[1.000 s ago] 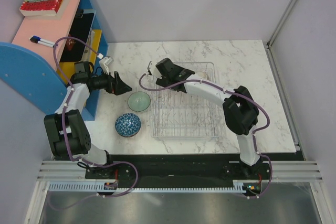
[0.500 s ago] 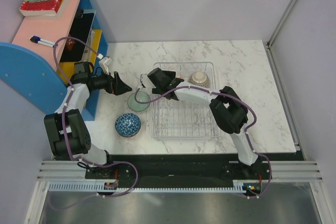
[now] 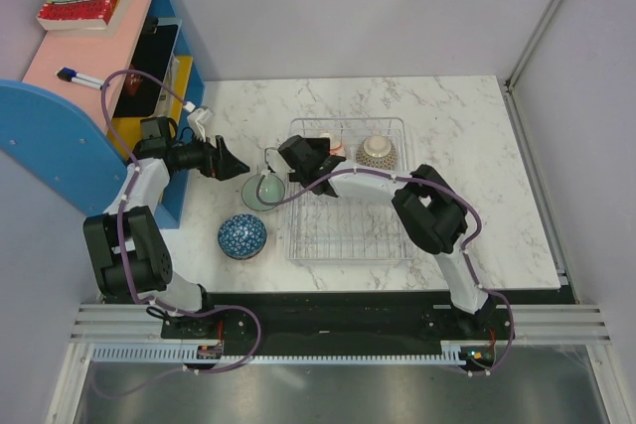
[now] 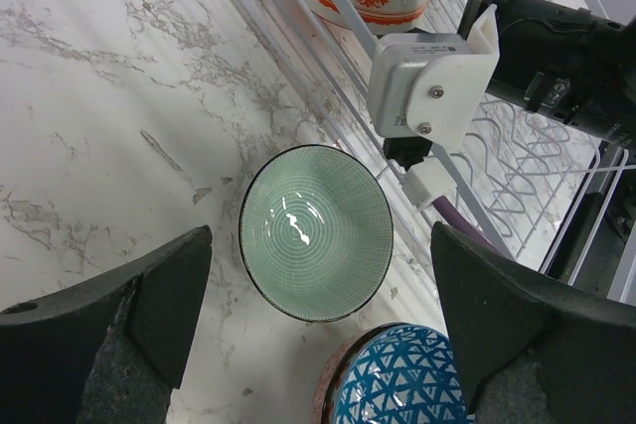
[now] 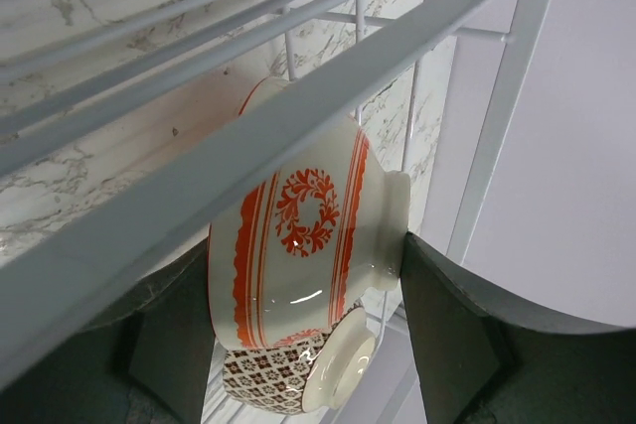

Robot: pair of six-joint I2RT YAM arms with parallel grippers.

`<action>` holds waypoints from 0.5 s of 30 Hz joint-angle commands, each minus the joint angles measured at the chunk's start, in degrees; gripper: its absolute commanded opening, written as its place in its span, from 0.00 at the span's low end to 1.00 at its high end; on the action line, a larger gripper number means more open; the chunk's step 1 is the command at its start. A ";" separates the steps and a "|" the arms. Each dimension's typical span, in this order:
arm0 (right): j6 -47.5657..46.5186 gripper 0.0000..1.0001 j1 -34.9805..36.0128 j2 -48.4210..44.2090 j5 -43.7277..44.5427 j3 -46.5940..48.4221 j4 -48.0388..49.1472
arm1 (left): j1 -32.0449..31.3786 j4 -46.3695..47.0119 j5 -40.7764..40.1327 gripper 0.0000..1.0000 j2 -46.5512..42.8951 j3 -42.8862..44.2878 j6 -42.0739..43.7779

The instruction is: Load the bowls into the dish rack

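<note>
Hovering open, left tool [image 3: 235, 164] is seen over round pale-green bowl [image 4: 316, 230] on marble counter [image 3: 467, 146]; right tool [image 3: 310, 153], gripping white-and-orange cup, is held at far-left corner of silver wire dish rack [image 3: 348, 230].

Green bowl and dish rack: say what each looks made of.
Green bowl: probably glazed ceramic; glossy highlights sit on its finely lined inside, and the rim is dark. Dish rack: thin bent metal wire, pale silvery, perhaps plated or coated; the finish is hard to tell.

Marble table [image 3: 467, 106], dish rack [image 3: 348, 237] on it, green bowl [image 3: 258, 193] and blue bowl [image 3: 241, 236] beside rack
</note>
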 commanded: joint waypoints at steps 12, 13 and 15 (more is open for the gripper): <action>5.50 0.96 0.45 -4.65 -7.87 -4.42 -3.59 | 1.00 1.57 2.01 0.97 0.56 -0.26 0.45; 5.68 0.97 0.54 -4.73 -8.05 -4.51 -3.76 | 1.09 1.48 1.93 0.97 0.48 -0.35 0.37; 6.12 0.97 0.36 -5.08 -8.75 -4.51 -3.77 | 1.09 1.48 2.10 0.97 0.21 -0.35 0.45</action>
